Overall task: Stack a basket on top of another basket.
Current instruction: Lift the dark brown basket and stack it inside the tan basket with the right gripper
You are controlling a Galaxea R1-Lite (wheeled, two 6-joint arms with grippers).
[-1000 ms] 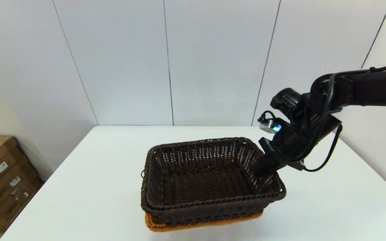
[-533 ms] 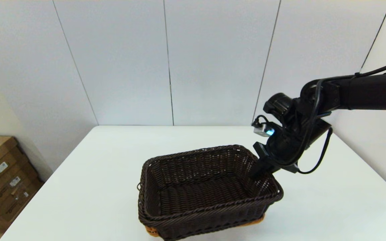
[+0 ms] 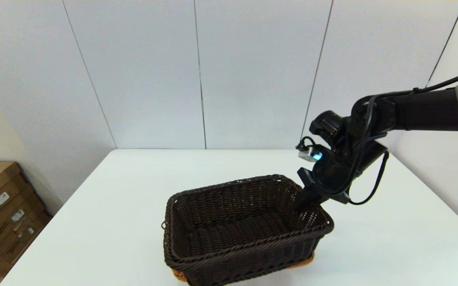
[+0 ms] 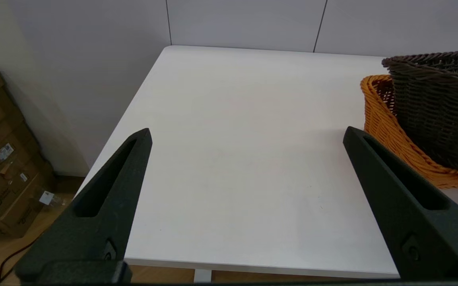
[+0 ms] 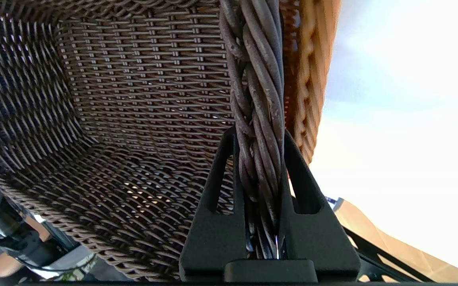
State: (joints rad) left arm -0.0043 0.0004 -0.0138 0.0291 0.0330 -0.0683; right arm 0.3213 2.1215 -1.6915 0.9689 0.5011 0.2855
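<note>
Waiting off to the left, the left gripper [image 4: 245, 135] has its fingers spread wide and holds nothing. It hangs by the near edge of the white table [image 3: 105, 206].

Next comes the dark basket [image 3: 245, 230], held over the orange basket [image 3: 179, 275]. Only small bits of orange peek out under it at the front. The dark one looks tilted, with its right end a bit higher, so I think it is not all the way down yet.

On the right, the right gripper [image 3: 301, 201] pinches the dark basket's braided rim, one finger inside and one outside.

The stacking looks almost done. What is left is to settle the basket flat and let go.
</note>
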